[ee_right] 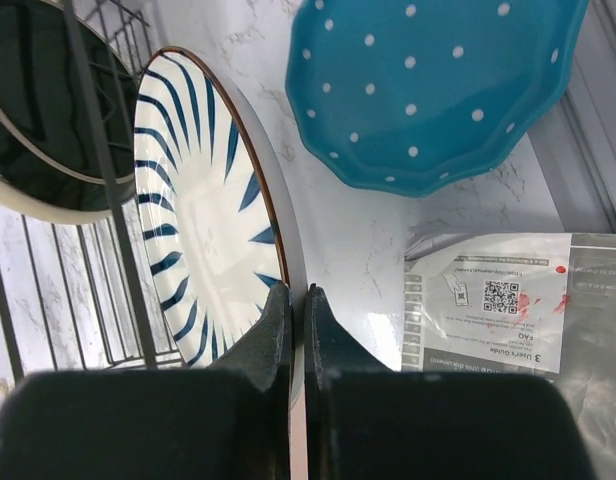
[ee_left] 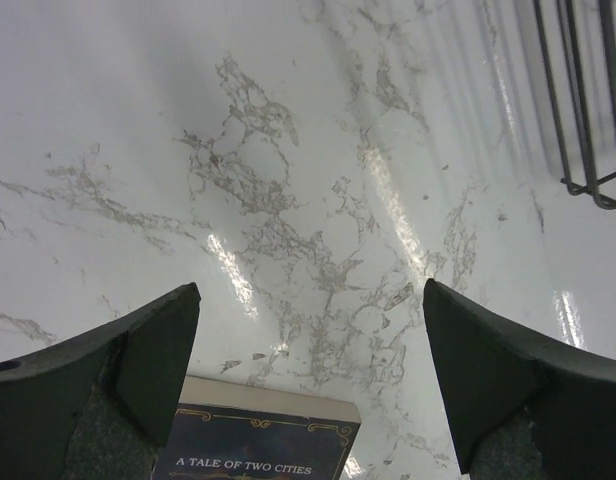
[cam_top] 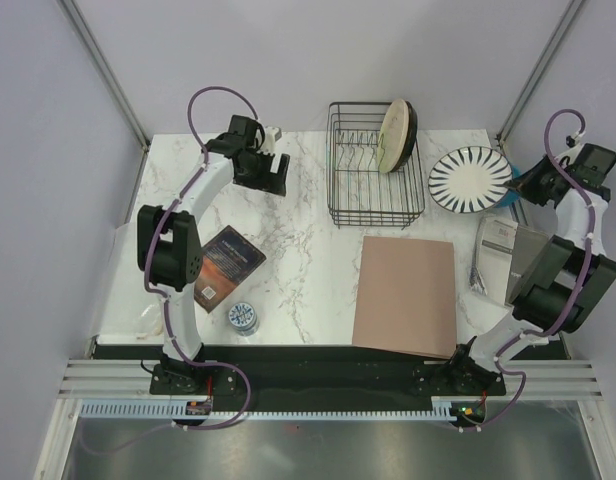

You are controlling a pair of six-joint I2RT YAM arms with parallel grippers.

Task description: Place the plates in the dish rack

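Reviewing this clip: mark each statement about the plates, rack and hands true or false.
1. A cream plate stands in the rack. True.
2. The right hand is open above the teal plate. False: it is shut on the rim of the striped plate.
3. The left hand is open and empty. True.
4. The book lies inside the rack. False: it lies on the table, left of the rack.
5. The teal plate is in the rack. False: it lies on the table outside it.
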